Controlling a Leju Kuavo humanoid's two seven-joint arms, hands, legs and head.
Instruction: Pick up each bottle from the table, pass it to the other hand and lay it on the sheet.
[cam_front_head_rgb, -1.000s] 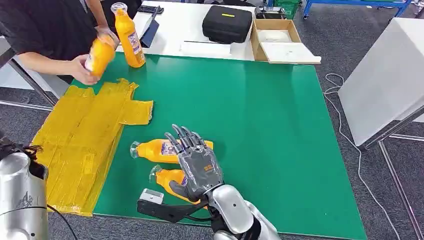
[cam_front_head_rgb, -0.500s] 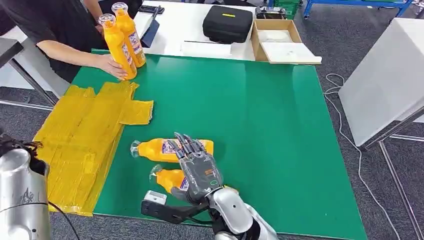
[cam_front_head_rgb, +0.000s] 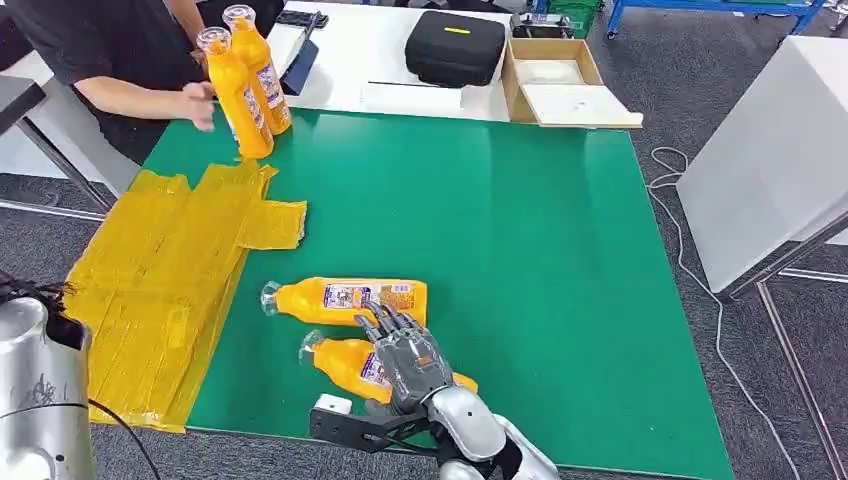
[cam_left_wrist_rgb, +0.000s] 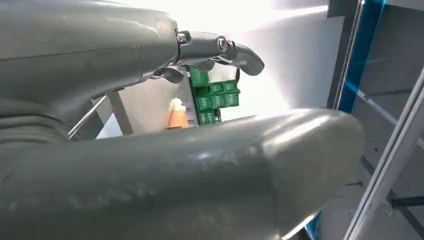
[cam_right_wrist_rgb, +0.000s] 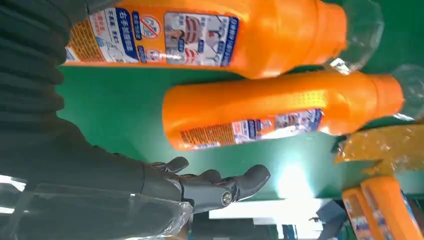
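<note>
Covering most of the tabletop is a green mat (cam_front_head_rgb: 520, 230), with a crumpled yellow sheet (cam_front_head_rgb: 160, 290) lying along its edge well off to the right hand's left, and grey carpet showing around the table. Beyond the mat, a white table (cam_front_head_rgb: 380, 50) is carrying a black case (cam_front_head_rgb: 455, 45) and an open cardboard box (cam_front_head_rgb: 560, 80). The right hand (cam_front_head_rgb: 408, 355) is hovering palm-down over the near bottle (cam_front_head_rgb: 345, 360), its fingers spread and holding nothing, their tips reaching toward the far bottle (cam_front_head_rgb: 345, 300) lying just ahead. Both bottles are lying on their sides, caps pointing toward the sheet. Far ahead and to the left, two upright bottles (cam_front_head_rgb: 245, 75) are standing beside a person's hand (cam_front_head_rgb: 200, 100). The left hand (cam_left_wrist_rgb: 215, 47) appears to be loosely curled and empty, though the wrist view is blocked by its own thumb.
</note>
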